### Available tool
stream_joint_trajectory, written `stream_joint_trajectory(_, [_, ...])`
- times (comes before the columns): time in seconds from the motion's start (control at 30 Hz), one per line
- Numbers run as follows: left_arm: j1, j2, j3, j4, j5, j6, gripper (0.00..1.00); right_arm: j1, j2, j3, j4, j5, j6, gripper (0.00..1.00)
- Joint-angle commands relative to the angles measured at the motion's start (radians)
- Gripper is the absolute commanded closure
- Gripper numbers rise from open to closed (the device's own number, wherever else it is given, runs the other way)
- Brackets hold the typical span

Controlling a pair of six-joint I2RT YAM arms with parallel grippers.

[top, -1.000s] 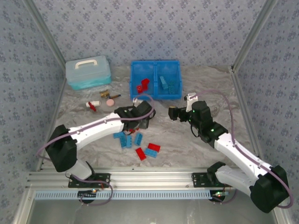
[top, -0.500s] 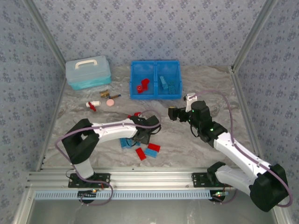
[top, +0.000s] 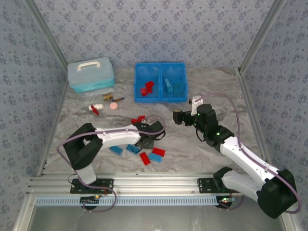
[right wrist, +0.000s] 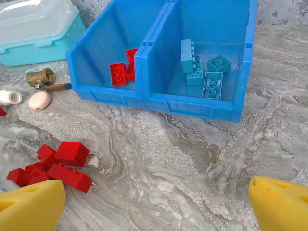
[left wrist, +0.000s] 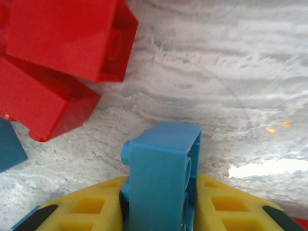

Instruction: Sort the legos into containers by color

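Note:
My left gripper (top: 147, 140) sits low over the loose pile near the table's middle, shut on a light blue lego (left wrist: 161, 168) that stands on edge between its yellow fingers (left wrist: 86, 211). Two red legos (left wrist: 57, 57) lie just beyond it. More loose legos, red (top: 144, 158) and blue (top: 116, 150), lie near the front. A small red heap (right wrist: 57, 166) lies behind them. The blue bin (top: 160, 65) holds red legos (right wrist: 122, 70) in its left compartment and blue ones (right wrist: 202, 70) in its right. My right gripper (right wrist: 156, 207) hovers open in front of the bin, holding nothing.
A pale teal lidded box (top: 90, 73) stands at the back left. A pink disc (top: 113, 105), a brass piece (top: 108, 96) and a small white-and-red part (top: 96, 108) lie in front of it. Patterned walls close in the table on three sides.
The left arm has pulled back from near the bin and dropped onto the pile, where it now grips a blue lego. Blue legos in the pile have shifted left. The right arm has not moved.

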Motion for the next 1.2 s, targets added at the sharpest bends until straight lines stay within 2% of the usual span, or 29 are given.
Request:
stream_joint_trajectory(0.0, [0.013, -0.105, 0.068, 0.04, -0.052, 0.04, 0.7, 0.006, -0.015, -0.001, -0.017, 0.02, 0.015, 0.0])
stream_joint_trajectory(0.13, [0.068, -0.117, 0.189, 0.117, -0.052, 0.122, 0.7, 0.005, -0.058, -0.03, -0.005, 0.082, 0.035, 0.0])
stream_joint_trajectory(0.27, [0.127, -0.003, 0.394, 0.195, -0.017, 0.205, 0.7, -0.005, -0.092, -0.043, -0.011, 0.152, 0.074, 0.0])
stream_joint_trajectory(0.47, [0.204, 0.303, 0.819, 0.193, 0.004, 0.24, 0.72, -0.037, -0.135, -0.077, 0.007, 0.178, 0.097, 0.0])
stream_joint_trajectory(0.7, [0.273, 0.718, 1.409, 0.057, -0.003, 0.287, 0.72, -0.049, -0.144, -0.081, 0.009, 0.156, 0.102, 0.0])
stream_joint_trajectory(0.83, [0.296, 0.874, 1.599, 0.055, 0.067, 0.282, 0.64, -0.053, -0.143, -0.082, 0.011, 0.148, 0.103, 0.0])
stream_joint_trajectory(0.97, [0.295, 0.893, 1.664, 0.038, 0.103, 0.278, 0.51, -0.054, -0.144, -0.083, 0.013, 0.147, 0.102, 0.0])
stream_joint_trajectory(1.17, [0.292, 0.756, 1.661, -0.01, 0.154, 0.312, 0.39, -0.054, -0.135, -0.112, 0.065, 0.134, 0.086, 0.0])
